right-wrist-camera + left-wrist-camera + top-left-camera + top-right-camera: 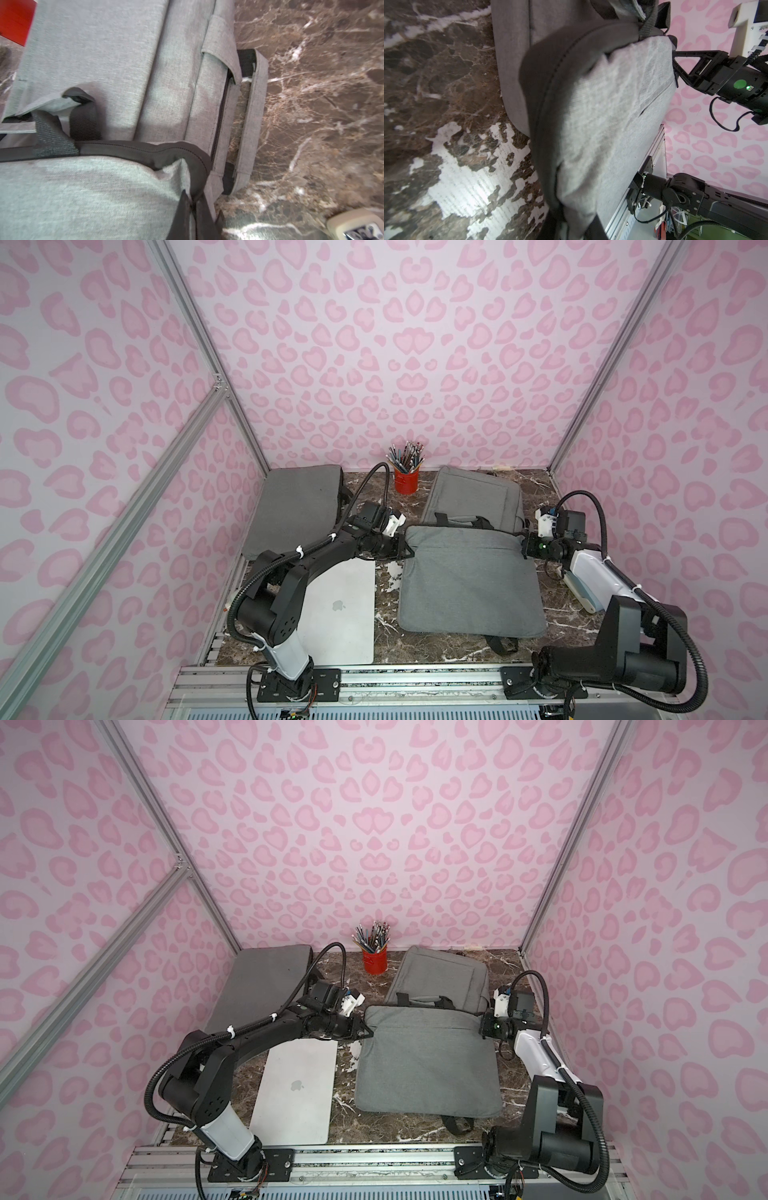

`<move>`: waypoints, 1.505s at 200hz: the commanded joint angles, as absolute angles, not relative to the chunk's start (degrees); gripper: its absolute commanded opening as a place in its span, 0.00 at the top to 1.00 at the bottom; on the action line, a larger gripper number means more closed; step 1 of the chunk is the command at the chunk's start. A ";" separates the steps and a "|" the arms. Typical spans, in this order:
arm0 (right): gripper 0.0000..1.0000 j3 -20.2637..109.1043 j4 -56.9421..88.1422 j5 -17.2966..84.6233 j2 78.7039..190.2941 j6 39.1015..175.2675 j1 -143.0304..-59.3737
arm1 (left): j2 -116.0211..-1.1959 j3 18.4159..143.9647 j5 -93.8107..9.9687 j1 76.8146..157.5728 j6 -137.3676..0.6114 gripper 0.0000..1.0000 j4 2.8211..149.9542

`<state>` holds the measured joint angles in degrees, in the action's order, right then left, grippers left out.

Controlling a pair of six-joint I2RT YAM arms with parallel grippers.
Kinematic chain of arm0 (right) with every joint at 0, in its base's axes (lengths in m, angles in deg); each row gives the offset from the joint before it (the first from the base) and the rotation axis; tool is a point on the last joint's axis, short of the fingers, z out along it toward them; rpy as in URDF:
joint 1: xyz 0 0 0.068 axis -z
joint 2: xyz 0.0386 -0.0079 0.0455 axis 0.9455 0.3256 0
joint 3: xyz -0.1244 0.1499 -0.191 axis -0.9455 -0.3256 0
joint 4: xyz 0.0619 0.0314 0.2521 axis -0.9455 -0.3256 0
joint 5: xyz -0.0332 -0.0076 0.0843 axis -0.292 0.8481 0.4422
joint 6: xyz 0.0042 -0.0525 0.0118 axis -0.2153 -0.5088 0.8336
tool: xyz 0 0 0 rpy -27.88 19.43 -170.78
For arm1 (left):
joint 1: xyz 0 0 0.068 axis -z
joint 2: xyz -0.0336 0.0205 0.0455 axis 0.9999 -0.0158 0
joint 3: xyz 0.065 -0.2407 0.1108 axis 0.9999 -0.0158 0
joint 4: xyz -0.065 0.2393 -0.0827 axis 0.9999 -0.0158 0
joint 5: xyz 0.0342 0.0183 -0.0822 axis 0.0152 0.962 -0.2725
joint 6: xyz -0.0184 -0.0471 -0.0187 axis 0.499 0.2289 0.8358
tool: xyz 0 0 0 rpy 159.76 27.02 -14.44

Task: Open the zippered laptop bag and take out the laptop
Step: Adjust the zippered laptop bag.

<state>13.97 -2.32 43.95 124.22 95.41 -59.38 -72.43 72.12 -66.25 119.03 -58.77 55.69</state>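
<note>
The grey laptop bag [469, 585] is mid-table in both top views [428, 1069], its dark zippered edge held up on the far side. My left gripper [409, 549] is shut on the bag's far left corner; in the left wrist view the fabric is pinched between the dark fingertips [571, 228]. My right gripper [524, 545] is shut on the far right corner, its fingers clamped on the dark edge trim [194, 207]. A silver laptop [345, 614] lies closed on the table left of the bag, partly under my left arm.
A second grey bag with handles [473, 493] lies just behind the held one. A grey padded case [297, 506] sits at the back left. A red cup of pencils [406, 481] stands at the back wall. A beige device [357, 226] lies near my right arm.
</note>
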 commanded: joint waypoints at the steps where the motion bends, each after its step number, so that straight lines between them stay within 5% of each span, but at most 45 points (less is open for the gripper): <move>1: 1.00 14.51 -5.27 51.65 122.54 96.59 -59.90 | -70.76 74.89 -68.66 119.11 -60.77 0.93 53.93; 149: 1.00 10.81 -0.21 55.66 108.59 120.99 -79.07 | -83.55 114.88 -68.23 108.23 -75.56 0.95 16.03; 203: 1.00 3.89 5.89 48.96 106.16 131.92 -92.72 | -90.72 121.36 -63.00 107.01 -76.52 0.93 17.13; 286: 1.00 -1.98 4.79 40.90 101.44 135.56 -99.80 | -101.99 124.71 -63.45 107.11 -74.61 0.82 21.44; 301: 0.80 -1.46 2.77 39.16 100.25 134.49 -99.82 | -103.16 124.89 -63.54 107.12 -74.51 0.79 21.89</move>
<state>-1.53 1.90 38.26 101.56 135.23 -99.27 -101.74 124.03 -58.75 106.79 -77.26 18.95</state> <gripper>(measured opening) 0.080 0.190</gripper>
